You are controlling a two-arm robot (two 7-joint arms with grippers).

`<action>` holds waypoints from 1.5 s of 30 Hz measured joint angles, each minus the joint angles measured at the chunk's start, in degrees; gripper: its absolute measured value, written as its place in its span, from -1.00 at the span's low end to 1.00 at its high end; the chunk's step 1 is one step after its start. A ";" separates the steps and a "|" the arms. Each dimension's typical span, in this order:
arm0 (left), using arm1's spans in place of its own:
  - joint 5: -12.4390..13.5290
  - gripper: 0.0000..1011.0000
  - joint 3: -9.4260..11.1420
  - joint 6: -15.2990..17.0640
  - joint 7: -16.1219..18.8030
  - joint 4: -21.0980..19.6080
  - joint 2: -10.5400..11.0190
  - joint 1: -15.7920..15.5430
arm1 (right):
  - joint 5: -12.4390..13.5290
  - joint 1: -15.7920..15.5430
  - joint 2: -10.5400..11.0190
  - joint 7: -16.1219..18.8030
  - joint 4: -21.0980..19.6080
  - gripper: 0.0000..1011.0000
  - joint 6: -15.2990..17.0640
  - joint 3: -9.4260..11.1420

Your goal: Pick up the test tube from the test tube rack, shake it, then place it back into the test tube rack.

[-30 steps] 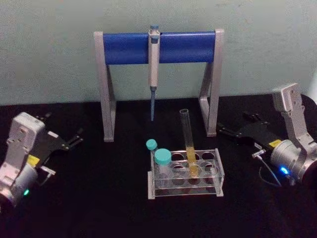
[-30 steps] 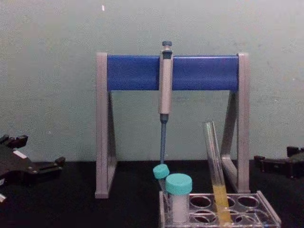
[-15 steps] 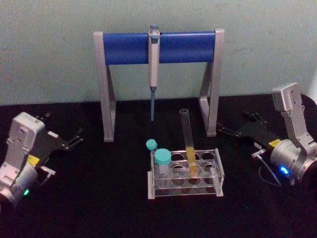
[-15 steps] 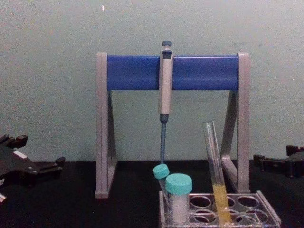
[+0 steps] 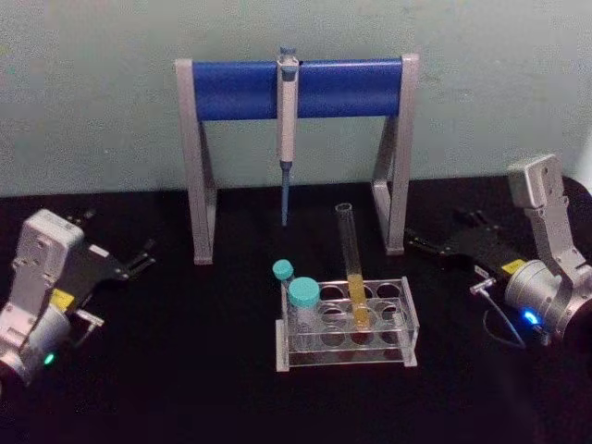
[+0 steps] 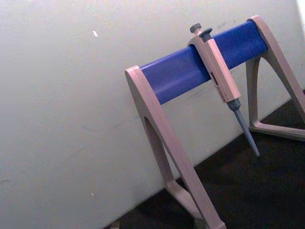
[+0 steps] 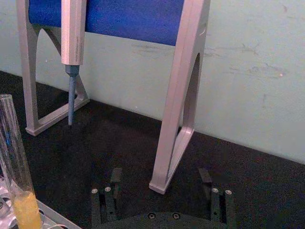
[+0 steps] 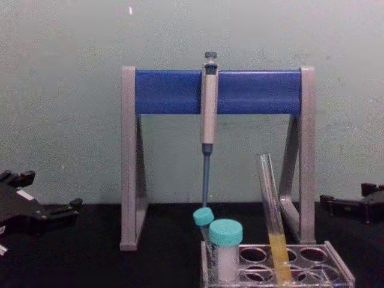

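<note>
I see the tube [image 5: 351,268] leaning in the rack [image 5: 403,340], well left of the right gripper [image 5: 413,244] whose fingers [image 7: 115,177] are wide, left gripper [image 5: 146,255] parked open far left

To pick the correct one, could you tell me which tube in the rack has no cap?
The test tube: tallest, clear, open-topped, holding yellow liquid. The other two wear teal caps.

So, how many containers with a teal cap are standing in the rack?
2. The wide vial is at the rack's left end, and the thin tube is just behind it, farther left. None seems hidden.
</note>
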 joint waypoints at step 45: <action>0.00 0.98 0.00 0.00 0.00 0.00 0.00 0.00 | 0.00 0.00 0.00 0.00 0.00 0.98 -0.01 0.00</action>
